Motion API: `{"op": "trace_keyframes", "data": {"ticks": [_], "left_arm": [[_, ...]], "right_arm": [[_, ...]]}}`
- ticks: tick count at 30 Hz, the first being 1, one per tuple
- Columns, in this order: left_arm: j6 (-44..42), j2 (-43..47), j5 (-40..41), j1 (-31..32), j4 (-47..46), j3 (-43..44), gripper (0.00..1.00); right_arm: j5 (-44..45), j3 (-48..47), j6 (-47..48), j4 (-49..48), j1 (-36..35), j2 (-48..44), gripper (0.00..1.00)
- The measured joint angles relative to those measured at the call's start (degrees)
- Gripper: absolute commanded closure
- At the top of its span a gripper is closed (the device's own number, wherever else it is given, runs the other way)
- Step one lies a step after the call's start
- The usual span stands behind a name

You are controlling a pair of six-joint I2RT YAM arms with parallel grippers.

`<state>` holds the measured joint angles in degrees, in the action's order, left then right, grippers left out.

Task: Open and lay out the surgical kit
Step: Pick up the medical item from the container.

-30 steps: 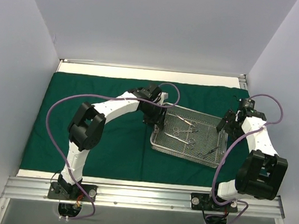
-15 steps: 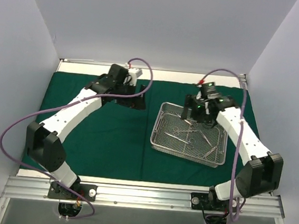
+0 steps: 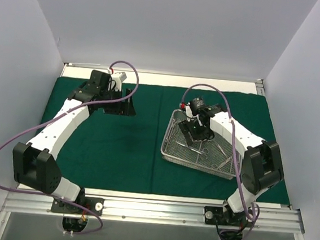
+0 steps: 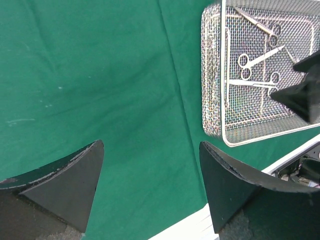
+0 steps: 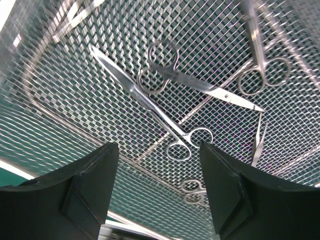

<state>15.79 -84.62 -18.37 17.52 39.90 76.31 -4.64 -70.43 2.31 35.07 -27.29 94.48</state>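
Okay, starting nearest the bases: the drape (image 3: 116,161) is lying opened out flat across the table (image 3: 152,78), with a fold crease running near-to-far up its middle. The tray (image 3: 201,165) is sitting uncovered on the right half of the cloth, slightly skewed to the drape's edges. So I'm reading the unwrapping as finished and the lay-out part as just beginning, since every instrument I can see is lying inside the mesh. The right gripper (image 5: 157,150) is hovering over the far-left part of the tray, fingers standing moderately apart with nothing between them. Its wrist view is looking straight down at the long scissors (image 5: 150,107), which are lying close beside a shorter pair (image 5: 200,85). It's likely lining up a pick there and isn't touching anything that I can see. That closeness is making the grab awkward, since lifting one is risking dragging its neighbour. Further out, the left gripper (image 4: 150,150) is hanging over bare cloth left of the tray and well apart from it, jaws spread wide and empty. It's probably keeping clear of the right arm, or waiting over the open area where instruments are going to go; can't tell which.
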Motion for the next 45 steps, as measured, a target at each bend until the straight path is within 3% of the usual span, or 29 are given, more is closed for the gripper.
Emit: {"op": "trace_keyframes", "data": {"ticks": [12,19,26,34,36,45], "left_arm": [[0.35,1.36,-2.32,-2.64,-0.26,-2.67,0.14],[0.50,2.27,-2.93,-3.48,-0.28,-3.80,0.14],[0.59,2.67,-3.32,-4.63,-0.33,-5.75,0.14],[0.85,2.78,-4.28,-5.70,-0.63,-6.01,0.14],[1.09,2.78,-4.61,-5.79,-0.72,-6.01,0.14],[1.55,2.78,-5.53,-6.14,-0.74,-6.08,0.11]], "right_arm": [[0.31,4.39,10.82,-2.64,-0.17,4.76,0.52],[0.04,5.86,12.44,-7.08,-0.17,8.39,0.52],[-2.05,5.95,12.83,-7.34,-0.17,8.70,0.70],[-4.50,5.97,14.58,-7.58,0.87,8.68,0.83],[-5.33,5.97,15.23,-7.74,1.42,8.68,0.94],[-6.58,5.99,16.02,-7.41,2.16,8.15,1.00]]}}
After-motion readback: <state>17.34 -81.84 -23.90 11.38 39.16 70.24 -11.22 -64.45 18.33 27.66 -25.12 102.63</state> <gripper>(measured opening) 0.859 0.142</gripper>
